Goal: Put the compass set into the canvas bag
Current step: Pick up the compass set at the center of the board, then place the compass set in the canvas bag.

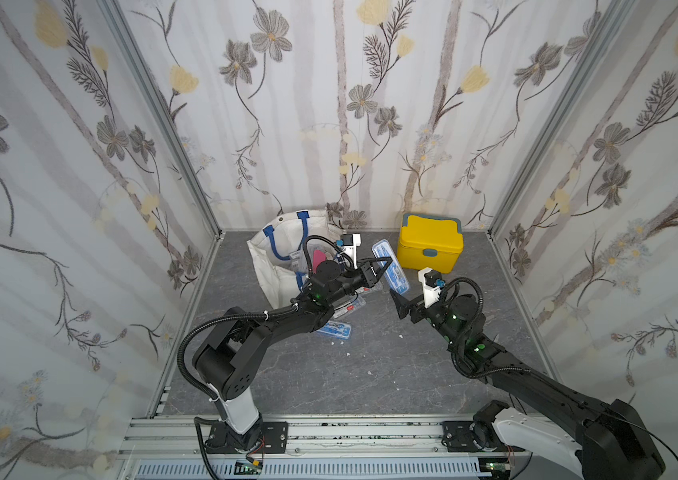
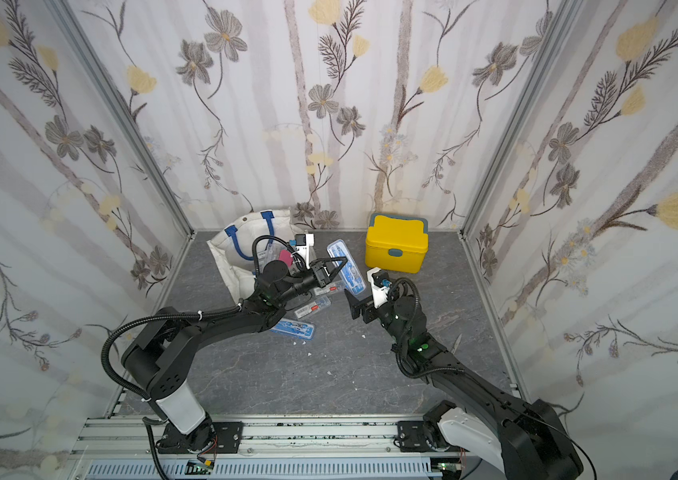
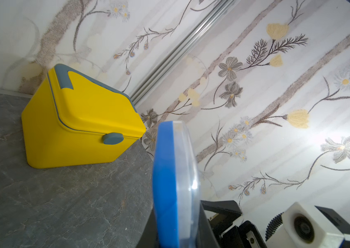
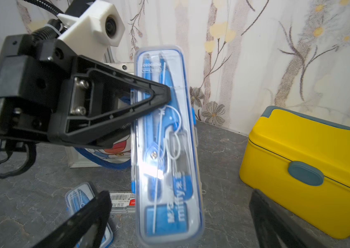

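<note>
One compass set [image 4: 167, 150], a long flat case with a blue back and a clear lid, hangs clear of the table [image 1: 350, 374]. It is pinched in my left gripper [image 1: 387, 261], whose fingers [image 4: 127, 77] press its two broad faces about a third of the way along.

I judge it light and stiff but slick, a thin hinged shell. It could slide, swing about the pinch, or pop open under a hard squeeze. A hold across the faces nearer the middle would steady it.

My right gripper [image 1: 399, 305] stands spread wide and empty just beside the case's lower end, touching nothing that I can make out.

Under my left forearm, three more cases [image 1: 334, 330] lie on the table. One is blue side up and two show barcode labels, and all are partly covered by my arm.

Behind my left wrist, the single canvas bag [image 1: 264, 266] slumps with its mouth open. More cases show inside it, too hidden to count.

Farthest out, beyond my left gripper, one yellow box [image 1: 429, 245] sits with its lid shut at the far edge of the table.
</note>
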